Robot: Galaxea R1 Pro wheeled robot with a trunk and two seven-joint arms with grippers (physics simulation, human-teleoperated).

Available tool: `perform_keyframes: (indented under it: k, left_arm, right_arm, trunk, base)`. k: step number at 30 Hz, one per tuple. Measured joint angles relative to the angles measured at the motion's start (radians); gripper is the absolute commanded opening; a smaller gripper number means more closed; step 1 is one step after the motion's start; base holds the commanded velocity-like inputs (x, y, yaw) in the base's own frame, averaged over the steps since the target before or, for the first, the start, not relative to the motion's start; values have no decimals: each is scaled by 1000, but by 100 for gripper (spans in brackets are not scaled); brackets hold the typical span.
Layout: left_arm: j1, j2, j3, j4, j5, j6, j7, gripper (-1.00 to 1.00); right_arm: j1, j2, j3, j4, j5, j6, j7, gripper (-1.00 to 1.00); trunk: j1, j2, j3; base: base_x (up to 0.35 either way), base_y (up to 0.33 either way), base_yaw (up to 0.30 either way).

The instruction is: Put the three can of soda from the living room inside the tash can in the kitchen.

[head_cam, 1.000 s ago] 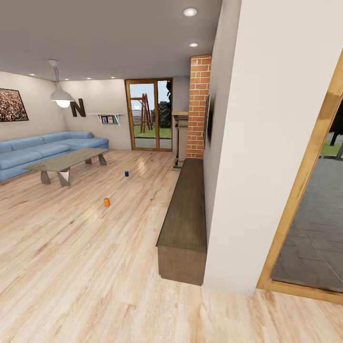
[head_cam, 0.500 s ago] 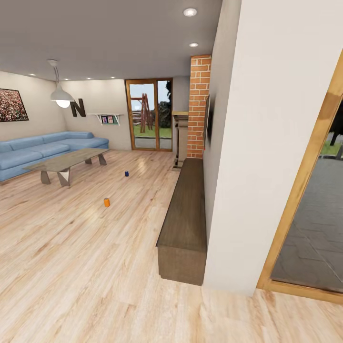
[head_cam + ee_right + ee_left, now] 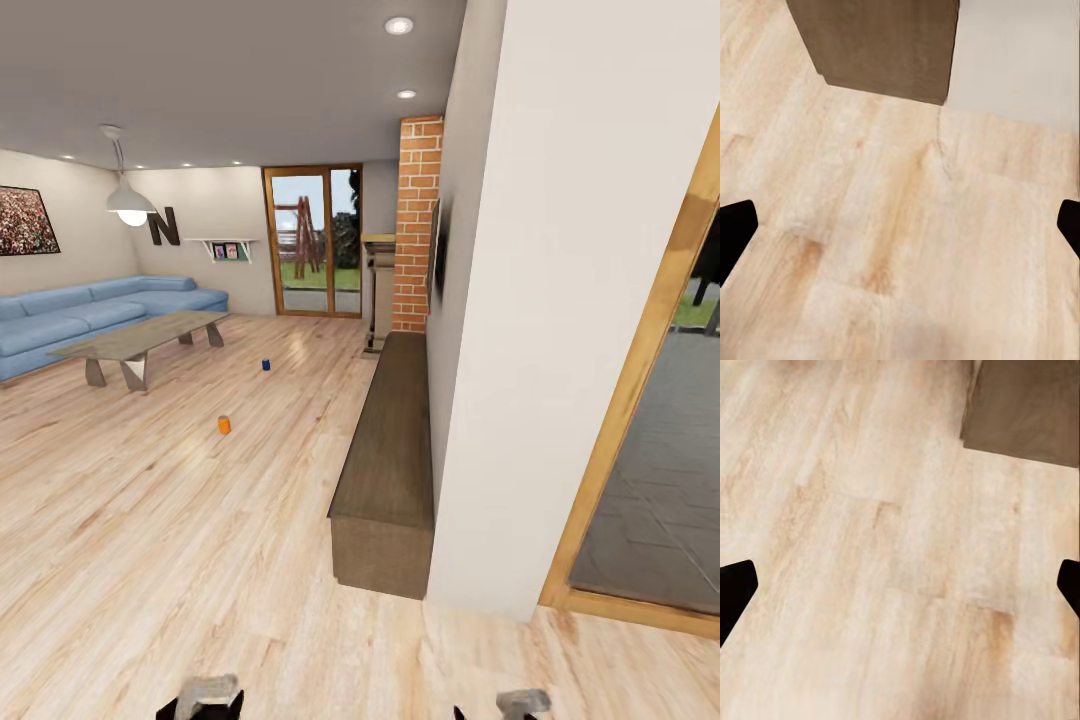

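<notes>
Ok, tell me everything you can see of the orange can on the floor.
The orange can is a small cylinder, plain orange, standing upright on the light wood plank floor. It stands alone in the open, touching only the floor, nearer the camera than the dark blue can and the glass-topped low table's near end. Any label is too small to make out.

Bright, even light is filling the room, coming from recessed ceiling spots [image 3: 399, 25], a glowing pendant lamp [image 3: 130, 205] and daylight through the far glass door [image 3: 313, 242]. Soft glare is lying on the plank floor [image 3: 180, 520]. Shadows are staying faint; both wrist views are looking slightly blurred
</notes>
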Motion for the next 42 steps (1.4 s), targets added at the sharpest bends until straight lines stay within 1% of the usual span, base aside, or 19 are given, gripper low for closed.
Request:
perform_keyframes:
  k: [4,8,9,13,15,18,21,25,27,28,29,34,38,39,40,41,42]
  left_arm:
    - [2,-1,-2,-211,0,66,0,100]
    - [3,-2,-6,-372,-1,95,1,100]
    - [4,-2,-7,-426,-1,102,0,100]
    - [5,-1,-6,-490,-1,101,-1,100]
    - [7,-1,-5,-509,-1,96,-2,100]
    - [9,0,-4,-518,0,80,-3,100]
    - [17,0,-4,-524,0,38,-4,100]
    - [55,0,-6,-526,0,-50,-7,100]
    - [77,1,-6,-526,0,-93,-11,100]
    - [95,1,-6,-524,-2,-126,-15,100]
    - [101,1,-5,-523,-3,-139,-16,100]
    - [116,3,-5,-508,-6,-168,-19,100]
    - [122,3,-3,-473,-7,-182,-20,100]
    - [123,3,-3,-460,-7,-184,-20,100]
    - [124,3,-3,-400,-4,-188,-19,100]
    - [124,3,-4,-372,-3,-191,-19,100]
    - [124,3,-4,-372,-3,-191,-19,100]
  right_arm:
    - [1,-2,4,-184,-1,106,3,100]
    - [1,-4,5,-338,0,166,16,100]
    - [1,-7,5,-406,-2,180,26,100]
    - [7,-8,3,-552,-6,194,76,100]
    - [14,-7,0,-628,-8,190,118,100]
    - [39,-9,-5,-668,-7,171,143,100]
    - [82,-9,-14,-687,-6,125,150,100]
    - [134,-8,-57,-700,-8,27,159,100]
    - [149,-6,-82,-703,-8,-7,164,100]
    - [159,-5,-99,-703,-9,-30,167,100]
    - [162,-4,-106,-702,-9,-39,168,100]
    - [170,-7,-125,-693,-10,-58,168,100]
    - [174,-9,-134,-685,-11,-63,163,100]
    - [174,-8,-135,-684,-11,-64,162,100]
    - [175,-5,-135,-656,-10,-66,159,100]
    - [175,-4,-134,-633,-10,-67,158,100]
    - [175,-4,-134,-632,-10,-67,157,100]
  trunk:
    - [0,0,0]
    - [0,0,0]
    - [0,0,0]
    - [0,0,0]
    - [0,0,0]
    - [0,0,0]
    - [0,0,0]
    - [0,0,0]
    - [0,0,0]
    - [0,0,0]
    - [0,0,0]
    - [0,0,0]
    - [0,0,0]
    - [0,0,0]
    - [0,0,0]
    - [0,0,0]
    - [0,0,0]
  base:
    - [0,0,0]
    - [0,0,0]
    - [0,0,0]
    - [0,0,0]
    - [0,0,0]
    - [0,0,0]
    - [0,0,0]
    - [0,0,0]
    - [0,0,0]
    - [0,0,0]
    - [0,0,0]
    - [0,0,0]
    - [0,0,0]
    - [0,0,0]
    - [0,0,0]
    - [0,0,0]
    - [0,0,0]
